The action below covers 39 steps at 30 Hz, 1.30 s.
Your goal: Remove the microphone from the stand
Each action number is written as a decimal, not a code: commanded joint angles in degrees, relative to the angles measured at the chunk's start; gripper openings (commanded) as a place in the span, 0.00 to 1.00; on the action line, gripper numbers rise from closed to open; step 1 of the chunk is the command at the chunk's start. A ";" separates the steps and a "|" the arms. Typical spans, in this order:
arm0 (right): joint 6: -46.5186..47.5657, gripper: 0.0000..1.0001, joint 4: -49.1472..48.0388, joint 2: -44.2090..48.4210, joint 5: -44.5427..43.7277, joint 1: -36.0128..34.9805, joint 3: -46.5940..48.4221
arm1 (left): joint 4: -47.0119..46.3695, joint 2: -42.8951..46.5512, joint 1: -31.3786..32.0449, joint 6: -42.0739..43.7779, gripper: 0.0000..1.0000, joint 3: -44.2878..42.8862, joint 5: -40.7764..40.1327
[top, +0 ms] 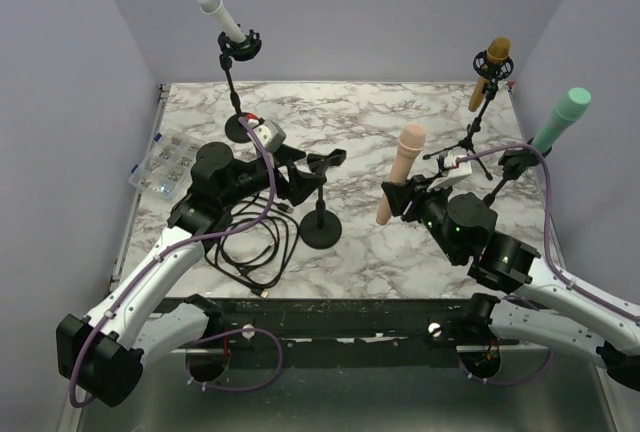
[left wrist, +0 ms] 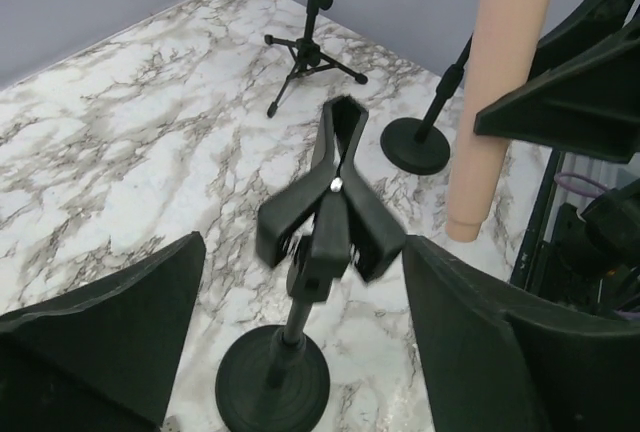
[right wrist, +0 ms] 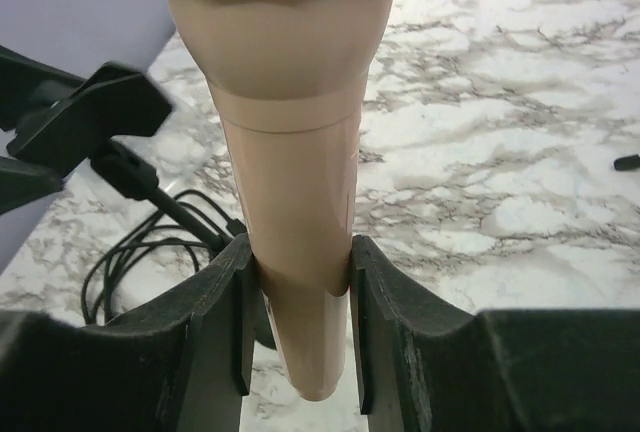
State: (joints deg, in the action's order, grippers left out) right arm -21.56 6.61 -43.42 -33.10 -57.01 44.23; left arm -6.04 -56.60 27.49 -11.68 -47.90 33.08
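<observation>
Right gripper (right wrist: 300, 324) jaws closed on the peach mic (right wrist: 290, 152) near its lower end. Mic roughly upright over the table (top: 400, 112), clear of the stand (left wrist: 275, 382). Left gripper (left wrist: 300, 292) jaws spread wide either side of the stand's clip (left wrist: 335, 192) — not touching it

The left arm (top: 150, 272) and the right arm (top: 565, 287) look the same. Each has long white tube parts with fat black round joints between them. A thin purple cable (top: 271, 177) runs along the left arm, and another purple cable (top: 547, 202) curves over the right one. Small green lights (top: 452, 220) glow on the right arm's black part. The left fingers (left wrist: 110, 337) are black, wide and flat, like wedges. The right fingers (right wrist: 215, 327) are black too, with smooth flat inner sides.
</observation>
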 commanded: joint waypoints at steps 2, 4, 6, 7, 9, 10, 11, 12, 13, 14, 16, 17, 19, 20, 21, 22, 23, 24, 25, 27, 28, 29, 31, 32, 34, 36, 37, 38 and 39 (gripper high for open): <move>-2.22 0.01 3.24 -1.96 -5.21 -0.30 0.08 | -1.25 1.95 0.40 -2.43 0.96 -0.43 -1.62; -1.79 0.01 3.96 -3.44 -7.59 -0.30 0.90 | -1.04 2.47 0.41 -2.30 0.99 -0.62 -1.91; -0.94 0.01 4.77 -5.36 -10.71 -0.31 2.17 | -0.90 3.84 0.43 -1.97 0.99 -0.02 -3.06; -0.72 0.01 5.95 -6.45 -12.40 -0.36 2.97 | -0.79 4.66 0.59 -1.79 0.99 0.48 -4.30; -0.17 0.01 7.88 -8.78 -16.15 -0.25 4.61 | 1.08 6.38 0.82 -1.41 0.99 0.16 -7.05; 0.48 0.01 8.19 -10.02 -17.41 -0.25 5.06 | 2.38 7.27 0.98 -1.02 0.99 -0.44 -8.42; 0.79 0.01 8.41 -10.97 -18.13 -0.01 5.58 | 3.21 8.22 0.99 -0.67 0.99 -0.90 -9.47; 0.82 0.01 8.42 -12.18 -18.15 0.48 5.93 | 3.59 9.53 0.98 -0.18 0.99 -0.85 -10.65; 0.83 0.01 8.47 -13.65 -17.36 1.68 6.69 | 3.35 10.82 0.97 0.73 0.99 -0.36 -11.65; 0.58 0.01 9.00 -15.07 -15.36 3.21 7.70 | 2.29 12.41 1.07 1.85 0.99 0.88 -12.45; -1.01 0.01 10.59 -18.67 -9.50 7.74 10.29 | 1.36 14.46 1.08 3.05 0.99 2.00 -14.56; -1.03 0.01 10.47 -20.70 -6.64 9.87 11.07 | 2.05 15.12 1.08 3.39 0.99 1.68 -15.25; -0.61 0.01 9.77 -25.28 -4.30 12.31 12.49 | 3.04 16.23 1.08 3.51 0.99 0.93 -15.50; -0.68 0.01 10.20 -28.14 -3.75 13.12 14.03 | 2.85 16.88 1.08 3.51 0.99 1.23 -15.61; -1.36 0.01 11.06 -30.70 -3.34 14.08 15.63 | 2.30 17.87 1.08 3.59 0.99 1.72 -15.94; -2.13 0.01 12.28 -33.70 -2.47 15.47 17.67 | 1.88 18.81 1.23 3.65 0.99 2.45 -16.88; -2.63 0.01 12.97 -36.02 -0.35 16.82 19.41 | 1.47 19.66 1.33 3.96 0.99 3.04 -17.78; -3.24 0.01 13.92 -38.71 1.35 18.40 21.65 | 1.31 20.09 1.46 4.39 0.98 3.39 -18.65; -4.13 0.01 15.42 -40.89 1.98 19.37 23.98 | 1.28 20.44 1.67 4.88 0.99 3.59 -19.42; -4.59 0.01 16.00 -45.29 2.37 21.52 26.95 | 2.13 20.36 1.77 5.04 0.99 3.01 -20.36; -4.13 0.01 15.54 -47.20 3.20 22.56 27.97 | 2.99 20.23 1.78 4.80 0.99 2.42 -20.34; -3.80 0.01 15.29 -49.65 4.02 24.05 29.69 | 3.45 20.31 1.94 4.75 0.99 2.03 -20.17; -3.27 0.01 16.80 -54.61 5.58 26.28 33.99 | 2.52 20.88 2.22 4.77 0.99 2.69 -19.98; -3.02 0.01 18.14 -56.82 5.78 26.83 36.15 | 1.73 21.19 2.21 4.98 0.99 3.33 -20.61; -2.50 0.01 19.39 -61.25 5.25 26.98 40.03 | 2.56 21.04 2.31 5.29 0.98 3.31 -22.95; -2.24 0.01 18.91 -65.01 5.54 27.17 42.85 | 3.61 20.85 2.29 5.93 0.98 2.98 -25.22; -1.98 0.01 18.95 -66.82 5.60 27.38 44.38 | 3.75 20.92 2.31 6.19 0.98 3.12 -25.93; -1.67 0.01 19.26 -69.24 5.22 27.48 46.70 | 3.76 21.09 2.27 6.47 0.98 3.24 -26.77; -1.14 0.01 19.59 -71.42 4.54 27.59 48.95 | 3.92 21.30 2.40 6.65 0.98 3.26 -27.51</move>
State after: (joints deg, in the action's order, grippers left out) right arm -24.08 23.90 -108.38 -28.95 -29.28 86.11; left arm -3.46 -36.12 29.50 -6.74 -45.17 11.29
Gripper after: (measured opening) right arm 0.419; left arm 0.982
